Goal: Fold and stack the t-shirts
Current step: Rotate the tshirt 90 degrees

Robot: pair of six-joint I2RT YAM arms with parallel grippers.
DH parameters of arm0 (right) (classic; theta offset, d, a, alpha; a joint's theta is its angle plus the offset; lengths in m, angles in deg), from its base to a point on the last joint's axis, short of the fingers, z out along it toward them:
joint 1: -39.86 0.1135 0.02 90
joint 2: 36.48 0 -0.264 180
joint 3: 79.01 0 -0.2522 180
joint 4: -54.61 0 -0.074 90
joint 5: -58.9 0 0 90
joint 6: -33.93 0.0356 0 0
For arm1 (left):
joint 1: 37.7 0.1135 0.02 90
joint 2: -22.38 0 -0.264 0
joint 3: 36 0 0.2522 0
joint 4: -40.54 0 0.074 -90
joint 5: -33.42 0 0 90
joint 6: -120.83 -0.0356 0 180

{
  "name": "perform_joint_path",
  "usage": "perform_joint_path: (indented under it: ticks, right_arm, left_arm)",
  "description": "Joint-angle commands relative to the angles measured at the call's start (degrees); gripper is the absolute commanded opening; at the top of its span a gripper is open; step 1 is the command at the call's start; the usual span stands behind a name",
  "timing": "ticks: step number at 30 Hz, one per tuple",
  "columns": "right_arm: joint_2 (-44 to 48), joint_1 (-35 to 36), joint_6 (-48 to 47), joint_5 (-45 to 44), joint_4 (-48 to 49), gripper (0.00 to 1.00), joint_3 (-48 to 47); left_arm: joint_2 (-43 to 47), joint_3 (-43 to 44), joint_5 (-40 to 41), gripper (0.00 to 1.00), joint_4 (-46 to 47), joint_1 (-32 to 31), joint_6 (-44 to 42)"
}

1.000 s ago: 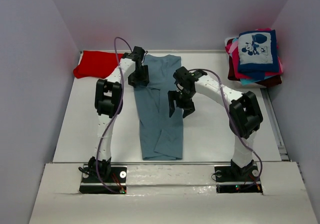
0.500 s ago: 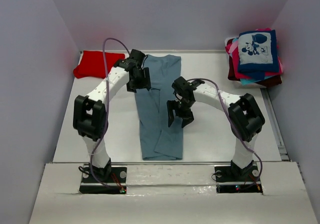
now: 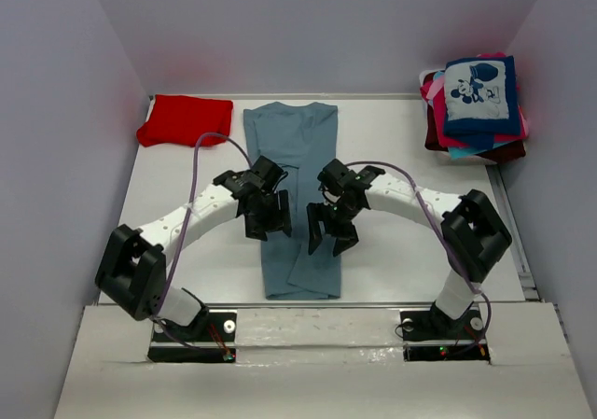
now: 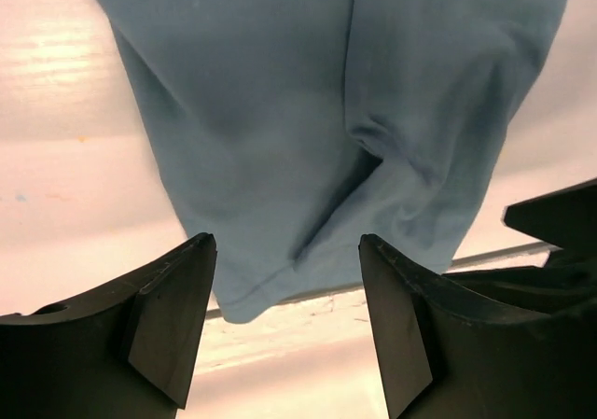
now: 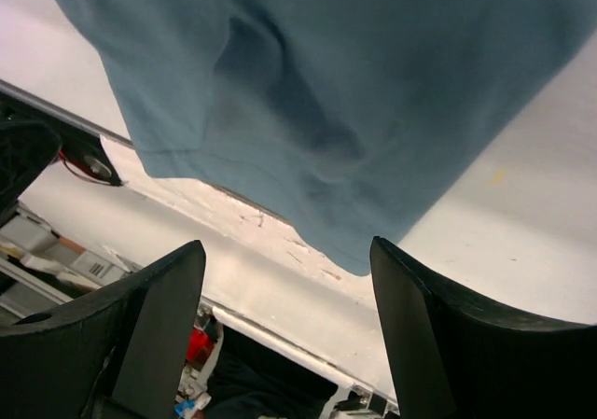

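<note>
Taking hold of the near hem looks like the step in hand. In the top view the long grey-blue cotton t-shirt point(image 3: 297, 148), already narrowed to a strip, runs from upper centre to lower centre of the white bench point(image 3: 410, 242). To do it well, each side should pinch one hem corner through all layers, lift level and together, then lay the hem squarely on the collar end. The left end effector point(image 3: 266, 221) and right end effector point(image 3: 328, 232) hang side by side over the strip's lower half, jaws apart. Both arms reach low and inward from the bottom corners. A folded red t-shirt point(image 3: 185, 120) lies at upper left. A stack of folded t-shirts point(image 3: 478, 106), topped by a navy mouse-print one, sits at upper right.

In the left wrist view the black fingers point(image 4: 173, 316) stand wide with nothing gripped, framing a hem corner in the lower middle.

In the right wrist view the fingers point(image 5: 154, 335) are likewise spread and empty, with the other hem corner between them and a soft crease running up the fabric.
</note>
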State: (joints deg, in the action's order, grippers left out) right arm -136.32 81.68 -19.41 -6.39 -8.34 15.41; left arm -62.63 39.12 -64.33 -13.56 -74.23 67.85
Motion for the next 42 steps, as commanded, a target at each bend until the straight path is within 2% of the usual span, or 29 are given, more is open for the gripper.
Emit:
perform_joint_path:
  ticks: [1, 6, 9, 14, 21, 33, 42]
  right_arm:
    - [1.9, 3.0, 3.1, 2.1, 3.6, 0.77, 3.0]
    - [3.0, 6.3, 5.3, 2.8, 5.4, 0.73, 5.8]
    - [3.2, 7.7, 6.4, 2.8, 6.1, 0.67, 6.9]
    - [3.9, 9.6, 7.4, 2.5, 6.9, 0.66, 9.1]
    - [7.5, 9.6, 8.8, 2.7, 7.2, 0.66, 13.4]
    - [11.1, 10.6, 10.7, 2.7, 7.5, 0.66, 18.0]
    - [5.4, 10.6, 9.6, 2.2, 8.5, 0.65, 15.0]
  left_arm:
    - [7.1, -3.2, -1.9, 0.73, 0.3, -0.1, 4.6]
    - [11.8, -7.0, -3.3, 0.72, -0.9, -1.8, 6.4]
    - [14.4, -11.2, -6.2, 0.71, 0.2, -1.8, 7.8]
    - [19.1, -18.5, -8.0, 0.69, 1.2, -2.9, 10.3]
    - [26.3, -23.4, -9.9, 0.62, -0.5, -3.5, 12.6]
    - [29.6, -27.7, -12.0, 0.55, -2.6, -4.0, 13.5]
    - [25.2, -28.6, -12.9, 0.52, 1.0, -4.0, 12.1]
